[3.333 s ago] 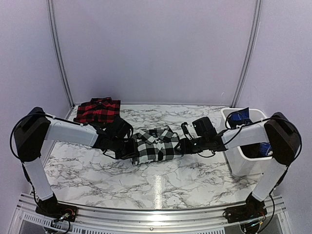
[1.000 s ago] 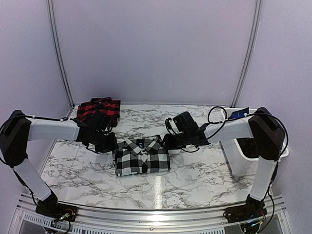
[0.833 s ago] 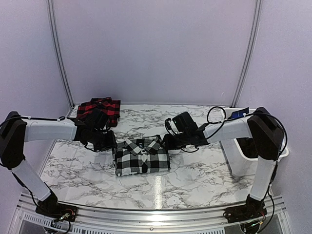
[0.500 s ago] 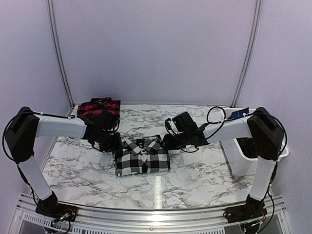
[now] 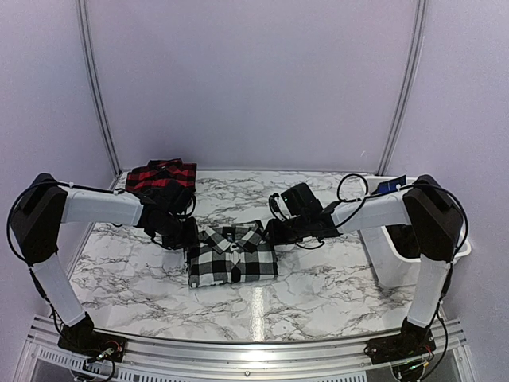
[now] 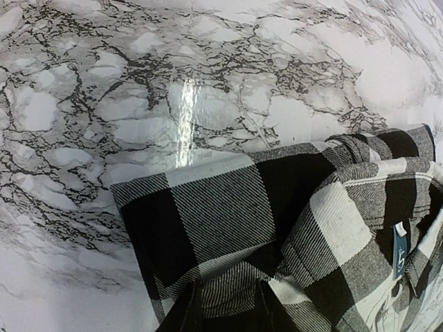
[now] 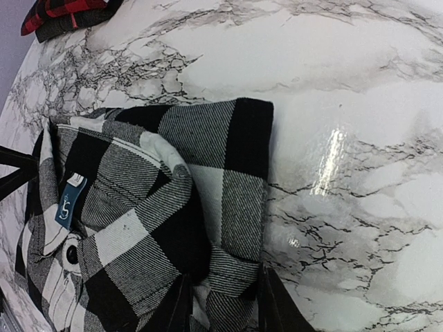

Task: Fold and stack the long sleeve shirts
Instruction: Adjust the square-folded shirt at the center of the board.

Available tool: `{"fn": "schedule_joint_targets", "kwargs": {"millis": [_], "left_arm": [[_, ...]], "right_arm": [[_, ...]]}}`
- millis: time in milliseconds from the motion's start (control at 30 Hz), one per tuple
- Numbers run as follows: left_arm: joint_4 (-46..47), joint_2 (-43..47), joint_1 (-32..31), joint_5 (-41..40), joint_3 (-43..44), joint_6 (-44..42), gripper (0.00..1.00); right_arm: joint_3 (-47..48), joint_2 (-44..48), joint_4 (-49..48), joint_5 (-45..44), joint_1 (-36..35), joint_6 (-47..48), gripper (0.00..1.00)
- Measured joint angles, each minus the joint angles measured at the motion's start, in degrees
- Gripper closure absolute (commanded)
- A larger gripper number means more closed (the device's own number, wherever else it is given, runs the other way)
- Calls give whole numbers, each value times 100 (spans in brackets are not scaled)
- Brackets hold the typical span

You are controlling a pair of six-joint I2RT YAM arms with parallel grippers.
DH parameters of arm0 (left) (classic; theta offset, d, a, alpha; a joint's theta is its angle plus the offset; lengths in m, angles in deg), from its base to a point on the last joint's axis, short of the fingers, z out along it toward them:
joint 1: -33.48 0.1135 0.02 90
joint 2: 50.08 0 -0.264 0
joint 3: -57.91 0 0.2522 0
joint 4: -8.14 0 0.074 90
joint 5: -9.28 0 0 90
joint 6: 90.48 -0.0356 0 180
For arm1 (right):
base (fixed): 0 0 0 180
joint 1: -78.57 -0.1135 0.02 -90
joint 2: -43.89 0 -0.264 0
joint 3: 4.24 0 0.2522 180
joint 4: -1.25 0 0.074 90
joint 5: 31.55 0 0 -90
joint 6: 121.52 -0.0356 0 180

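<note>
The black-and-white checked long sleeve shirt (image 5: 232,255) lies folded, collar up, mid-table. My left gripper (image 5: 188,235) is at its far left corner and is shut on the fabric, which fills the gap between the fingers (image 6: 183,315) in the left wrist view. At the far right corner my right gripper (image 5: 273,231) pinches a fold of the same shirt (image 7: 138,228) between its fingers (image 7: 277,304). The red-and-black long sleeve shirt (image 5: 161,177) rests folded at the back left, also seen as the red shirt (image 7: 62,10) in the right wrist view.
A white bin (image 5: 391,259) stands at the table's right edge behind my right arm, with something blue (image 5: 390,188) at its top. Marble tabletop (image 5: 318,294) spreads around the shirt. Curtain walls enclose the back and sides.
Since the earliest frame both grippers have brought the checked shirt nearer and a little left. Over the last second my left arm's elbow has swung in; the shirt and right arm stay still.
</note>
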Motion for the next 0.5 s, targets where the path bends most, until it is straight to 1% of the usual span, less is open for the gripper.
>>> {"fn": "schedule_joint_targets", "kwargs": {"millis": [300,400,500], "left_arm": [[-9,-35,0,-68,-57,4,73],[-9,-92,0,-66,-74,22,77],[-9,-111,-15,-63,-85,20,87]], "right_arm": [[68,-44,2,35,0,2,72],[103,-72,4,35,-2,4,75],[111,-79,4,35,-2,22,80]]}}
